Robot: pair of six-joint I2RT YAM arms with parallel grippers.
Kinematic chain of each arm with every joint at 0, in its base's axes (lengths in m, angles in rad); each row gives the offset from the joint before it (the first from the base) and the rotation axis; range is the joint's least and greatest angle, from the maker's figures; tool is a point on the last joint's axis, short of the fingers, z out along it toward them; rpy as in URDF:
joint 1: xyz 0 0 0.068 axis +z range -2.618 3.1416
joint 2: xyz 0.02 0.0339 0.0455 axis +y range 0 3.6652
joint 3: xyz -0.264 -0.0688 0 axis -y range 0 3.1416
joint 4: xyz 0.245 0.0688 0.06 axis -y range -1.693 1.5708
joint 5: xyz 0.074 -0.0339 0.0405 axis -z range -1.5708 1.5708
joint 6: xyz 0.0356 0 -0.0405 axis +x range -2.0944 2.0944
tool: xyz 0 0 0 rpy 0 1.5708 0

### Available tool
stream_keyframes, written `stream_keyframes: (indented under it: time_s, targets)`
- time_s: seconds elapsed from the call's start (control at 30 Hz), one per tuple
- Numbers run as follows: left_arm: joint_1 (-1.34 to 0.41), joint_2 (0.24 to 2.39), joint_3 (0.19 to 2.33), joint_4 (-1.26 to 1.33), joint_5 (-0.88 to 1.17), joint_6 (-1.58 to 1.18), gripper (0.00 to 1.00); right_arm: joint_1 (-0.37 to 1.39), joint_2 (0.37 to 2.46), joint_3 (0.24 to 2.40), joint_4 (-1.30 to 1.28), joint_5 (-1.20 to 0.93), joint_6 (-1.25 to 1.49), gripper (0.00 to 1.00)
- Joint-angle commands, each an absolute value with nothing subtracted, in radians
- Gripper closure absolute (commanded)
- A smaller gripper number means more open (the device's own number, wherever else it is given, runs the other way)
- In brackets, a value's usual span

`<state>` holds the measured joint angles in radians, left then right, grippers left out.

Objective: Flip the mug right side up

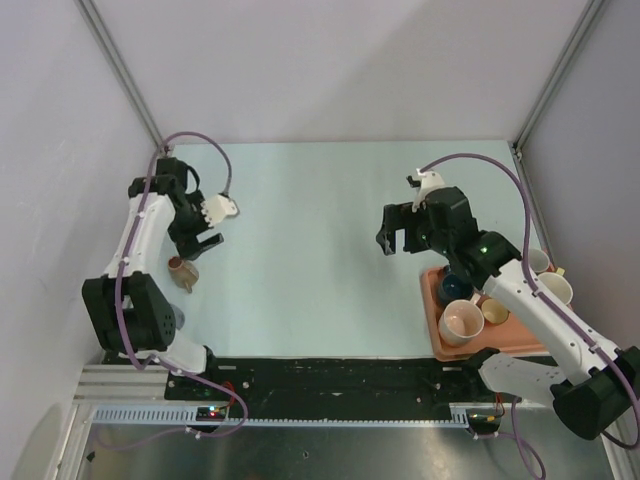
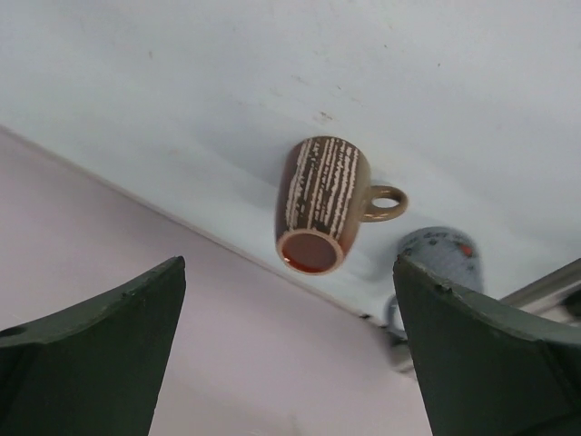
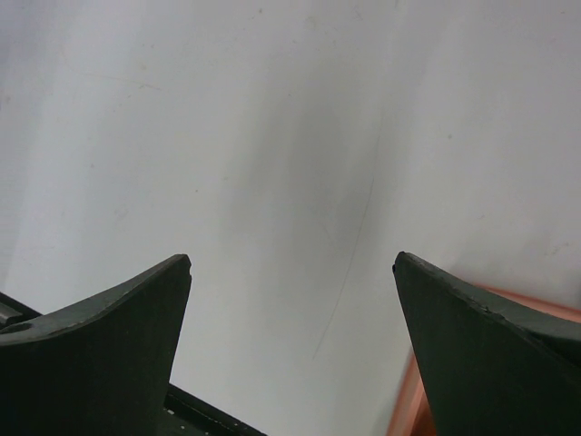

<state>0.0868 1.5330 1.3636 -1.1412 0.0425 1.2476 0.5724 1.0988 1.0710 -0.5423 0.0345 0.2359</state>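
The brown mug (image 1: 182,272) with white streaks stands on the pale table near the left wall. Its open mouth faces down and its handle points to the near right. In the left wrist view the mug (image 2: 322,204) shows its reddish base, well ahead of the fingers. My left gripper (image 1: 197,245) hovers just beyond the mug, open, with nothing between its fingers (image 2: 100,354). My right gripper (image 1: 398,240) hangs open over the bare table at centre right, far from the mug, and its wrist view shows only the table between the fingers (image 3: 490,363).
An orange tray (image 1: 432,300) at the near right holds several cups, among them a dark blue one (image 1: 455,288) and a cream one (image 1: 460,325). A blue-grey cup (image 2: 436,250) sits near the left arm's base. The side wall runs close to the brown mug.
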Motion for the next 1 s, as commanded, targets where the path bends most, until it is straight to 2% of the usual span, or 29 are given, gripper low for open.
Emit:
stream_keyframes:
  time_s: [0.0,0.1,0.23,0.63,0.83,0.97]
  targets:
    - [0.127,1.539,1.424,-1.151,0.013,0.754,0.0,0.579,1.083,1.075,-0.473,-0.018,0.279,0.01]
    - [0.176,1.545,1.443,-1.128,-0.011,0.535,0.0,0.587,1.077,1.078,-0.473,-0.032,0.309,0.01]
    - [0.255,1.536,1.4,-1.028,-0.05,0.391,0.0,0.622,1.085,1.114,-0.504,-0.029,0.334,0.01]
    - [0.279,1.536,1.157,-0.805,-0.043,0.388,0.0,0.846,1.188,1.261,-0.653,0.202,0.368,0.01]
    - [0.286,1.605,1.162,-0.744,-0.064,0.381,0.01,0.896,1.252,1.312,-0.709,0.229,0.368,0.01]
    - [0.287,1.617,1.139,-0.742,-0.031,0.372,0.08,0.922,1.293,1.375,-0.781,0.26,0.353,0.01]
